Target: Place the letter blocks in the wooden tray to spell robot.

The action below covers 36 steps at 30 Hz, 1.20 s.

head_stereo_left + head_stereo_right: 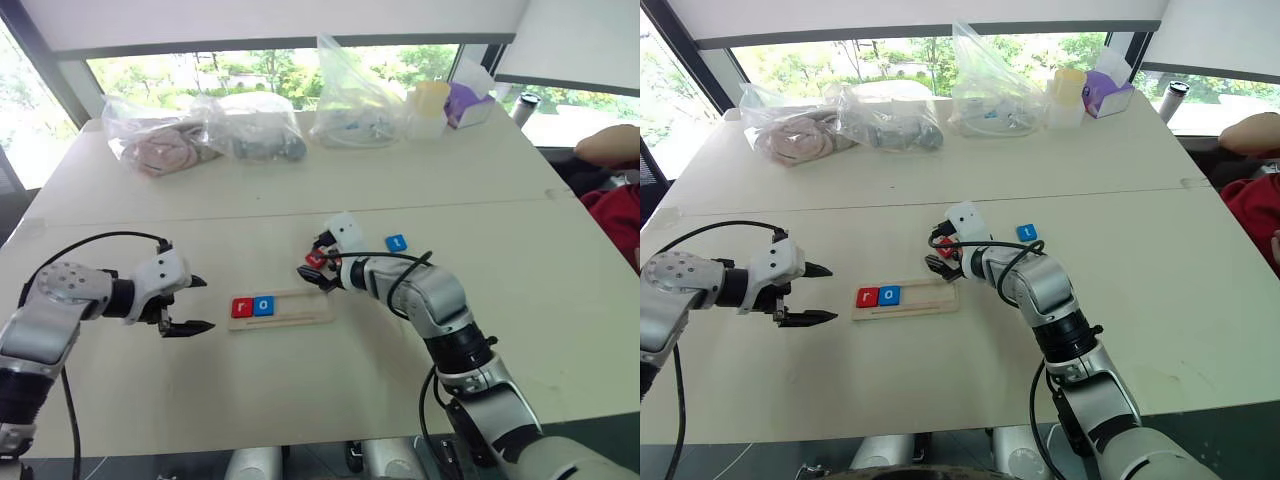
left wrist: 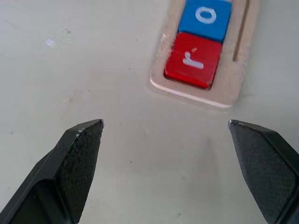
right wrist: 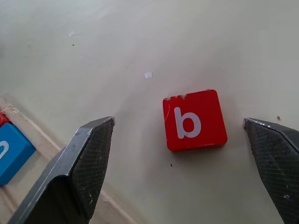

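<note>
Right end effector (image 3: 180, 123) open over red b block (image 3: 194, 120), wooden tray (image 1: 305, 312) holding r (image 1: 241, 307), o (image 1: 263, 305)

Pale table (image 1: 300, 390), seam across; daylit windows (image 1: 260, 65) behind, greenery outside; white blinds (image 1: 250, 20) above

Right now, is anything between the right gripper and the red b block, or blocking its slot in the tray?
Nothing visible. The red b block lies on bare table between the right gripper's open fingers, and the wooden tray's slots beyond the blue o are free.
</note>
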Each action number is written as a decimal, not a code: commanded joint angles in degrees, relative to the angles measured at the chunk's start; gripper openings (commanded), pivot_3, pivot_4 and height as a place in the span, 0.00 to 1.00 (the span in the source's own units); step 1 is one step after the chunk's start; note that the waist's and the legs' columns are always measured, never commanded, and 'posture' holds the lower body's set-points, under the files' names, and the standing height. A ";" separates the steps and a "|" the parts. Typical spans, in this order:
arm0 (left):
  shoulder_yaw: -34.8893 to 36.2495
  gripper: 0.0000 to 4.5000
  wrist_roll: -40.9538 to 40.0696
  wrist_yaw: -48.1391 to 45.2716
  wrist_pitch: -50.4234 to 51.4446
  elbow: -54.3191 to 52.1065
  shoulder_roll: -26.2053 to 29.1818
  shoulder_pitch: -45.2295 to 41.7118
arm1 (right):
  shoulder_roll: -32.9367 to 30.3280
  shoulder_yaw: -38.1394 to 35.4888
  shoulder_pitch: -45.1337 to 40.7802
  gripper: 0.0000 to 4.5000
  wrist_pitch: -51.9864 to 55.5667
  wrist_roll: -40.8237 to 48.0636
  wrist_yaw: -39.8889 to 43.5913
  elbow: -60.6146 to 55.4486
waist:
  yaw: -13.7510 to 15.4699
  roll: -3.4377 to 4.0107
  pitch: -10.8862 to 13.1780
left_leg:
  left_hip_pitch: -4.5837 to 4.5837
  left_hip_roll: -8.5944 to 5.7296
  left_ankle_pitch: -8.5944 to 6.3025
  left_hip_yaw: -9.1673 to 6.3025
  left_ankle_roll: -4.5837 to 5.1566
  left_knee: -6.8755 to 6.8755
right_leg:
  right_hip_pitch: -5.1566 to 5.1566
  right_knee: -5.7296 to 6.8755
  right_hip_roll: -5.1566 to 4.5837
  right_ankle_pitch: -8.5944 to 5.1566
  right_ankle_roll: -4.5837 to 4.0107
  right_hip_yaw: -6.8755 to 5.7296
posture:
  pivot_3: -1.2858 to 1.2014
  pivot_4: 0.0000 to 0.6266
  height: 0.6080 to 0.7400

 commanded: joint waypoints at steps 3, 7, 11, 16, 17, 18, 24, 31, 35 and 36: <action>3.70 1.00 -3.53 3.82 4.55 -6.19 -0.91 1.23 | 1.19 2.30 -0.28 0.47 -3.46 -4.27 -0.01 0.51 | -0.03 0.00 0.00 | 0.02 0.04 0.00 0.00 0.00 0.00 | 0.00 0.01 0.08 -0.01 -0.02 0.00 | 0.52 0.24 1.00; 2.54 1.00 -4.14 5.20 5.29 -7.08 -1.88 -0.15 | 1.23 2.41 -0.20 0.26 -4.81 -6.49 -0.05 -0.24 | -0.02 0.00 0.00 | 0.04 0.06 0.00 0.00 0.00 0.00 | -0.02 0.07 0.15 -0.04 -0.09 0.00 | 0.52 0.24 1.00; 1.99 1.00 -6.22 6.04 7.09 -8.53 -3.78 -2.61 | -0.20 -3.40 0.04 0.26 -5.17 -7.82 -2.51 -7.10 | 0.14 0.01 0.02 | 0.01 0.04 0.00 0.00 0.00 0.00 | -0.05 0.08 0.16 -0.04 -0.10 0.00 | 0.52 0.24 1.00; 1.02 1.00 -10.77 9.04 10.88 -13.19 -9.48 -5.51 | -5.60 -14.01 8.22 0.26 10.72 -8.62 -7.07 -29.94 | 1.69 -0.07 -0.03 | -0.11 -0.03 -0.01 -0.01 -0.02 0.00 | -0.05 -0.02 -0.03 -0.07 -0.04 -0.01 | 0.52 0.24 1.00; 0.34 1.00 -10.82 9.35 11.10 -13.46 -10.11 -5.79 | -5.25 -15.83 9.63 0.26 15.34 -8.26 -7.62 -33.93 | 1.69 -0.07 -0.03 | -0.10 -0.06 -0.01 -0.01 -0.02 0.00 | -0.03 -0.07 -0.04 -0.07 -0.03 -0.01 | 0.52 0.24 1.00; -0.10 1.00 -11.02 9.73 11.38 -13.59 -10.75 -6.07 | -4.73 -17.45 10.75 0.26 19.74 -8.27 -8.25 -37.61 | 1.63 -0.07 -0.03 | -0.09 -0.14 -0.01 -0.01 -0.02 -0.01 | -0.01 -0.08 -0.03 -0.07 -0.03 -0.01 | 0.52 0.24 1.00; 0.20 1.00 -12.56 11.36 12.20 -10.45 -13.66 -9.17 | -2.73 -23.03 18.58 0.26 34.24 -11.51 -12.17 -50.61 | 1.40 -0.03 -0.01 | 0.03 0.01 -0.01 -0.03 -0.01 -0.01 | -0.05 0.07 0.24 -0.24 -0.24 -0.04 | 0.52 0.24 1.00; -1.45 1.00 -11.25 10.57 9.90 -5.53 -13.64 -12.38 | 5.37 -23.92 25.46 0.26 34.38 -12.61 -14.90 -50.49 | 0.93 -0.03 0.00 | 0.07 0.09 0.00 0.02 -0.01 -0.01 | -0.03 0.07 0.32 -0.27 -0.32 -0.07 | 0.52 0.24 1.00; -1.83 1.00 -10.50 9.80 8.57 -3.26 -13.54 -13.65 | 11.94 -26.39 25.19 0.26 34.38 -13.76 -16.54 -48.64 | 0.46 -0.02 0.00 | 0.04 0.11 0.00 -0.01 -0.01 -0.02 | -0.05 0.07 0.33 -0.25 -0.30 -0.08 | 0.52 0.24 1.00; -1.90 1.00 -10.46 9.78 8.40 -3.07 -13.53 -13.74 | 12.84 -26.61 25.00 0.26 34.38 -13.77 -16.64 -48.24 | 0.39 -0.02 0.00 | 0.03 0.11 0.00 -0.02 -0.01 -0.02 | -0.06 0.06 0.30 -0.26 -0.31 -0.07 | 0.52 0.24 1.00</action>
